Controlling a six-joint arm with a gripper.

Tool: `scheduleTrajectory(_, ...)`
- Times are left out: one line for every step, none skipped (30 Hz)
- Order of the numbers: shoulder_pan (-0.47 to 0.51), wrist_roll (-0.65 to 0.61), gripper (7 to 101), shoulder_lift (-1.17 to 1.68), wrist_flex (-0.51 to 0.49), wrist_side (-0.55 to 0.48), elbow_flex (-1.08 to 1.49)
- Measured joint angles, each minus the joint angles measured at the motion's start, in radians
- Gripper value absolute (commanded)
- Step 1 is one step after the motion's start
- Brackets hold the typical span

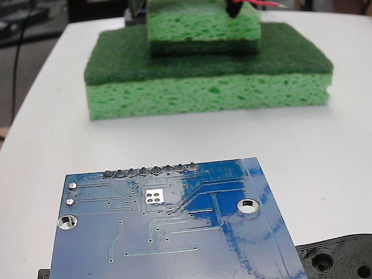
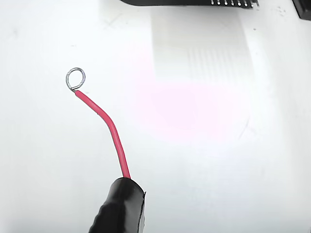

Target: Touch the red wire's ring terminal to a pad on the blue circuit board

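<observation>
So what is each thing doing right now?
red wire: bent, sticking out of black sleeve, in the air.
ring terminal: touching nothing.
blue circuit board: lying flat, untouched.
small sponge: stacked on big sponge.
black plate: beside board.

No readable text, label, brand, number or sign is found in either view; on the glossy blue rectangular circuit board only traces and solder dots are shown.
</observation>
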Motion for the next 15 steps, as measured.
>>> scheduleTrajectory(0.000,0.000,100.3,0.000,-0.003,0.000,0.009)
scheduleTrajectory(0.002,-0.002,100.3,0.000,-0.003,0.000,0.011)
scheduleTrajectory(0.002,-0.002,100.3,0.000,-0.003,-0.003,0.011)
scheduleTrajectory(0.002,-0.002,100.3,0.000,-0.003,-0.002,0.011)
scheduleTrajectory(0.002,-0.002,100.3,0.002,-0.003,-0.002,0.011)
scheduleTrajectory(0.002,-0.002,100.3,0.002,-0.003,-0.002,0.011)
scheduleTrajectory(0.002,-0.002,100.3,0.002,-0.003,-0.002,0.011)
scheduleTrajectory(0.002,-0.002,100.3,0.002,-0.003,-0.002,0.011)
scheduleTrajectory(0.002,-0.002,100.3,0.002,-0.003,-0.002,0.011)
scheduleTrajectory(0.002,-0.002,100.3,0.002,-0.003,-0.002,0.011)
scheduleTrajectory(0.002,0.002,100.3,0.002,-0.003,-0.002,0.011)
scheduleTrajectory(0.002,0.000,100.3,0.002,-0.003,-0.002,0.011)
scheduleTrajectory(0.002,0.000,100.3,0.002,-0.003,-0.002,0.011)
scheduleTrajectory(0.002,0.003,100.3,0.002,-0.003,-0.002,0.011)
scheduleTrajectory(0.002,-0.002,100.3,0.002,-0.003,-0.002,0.006)
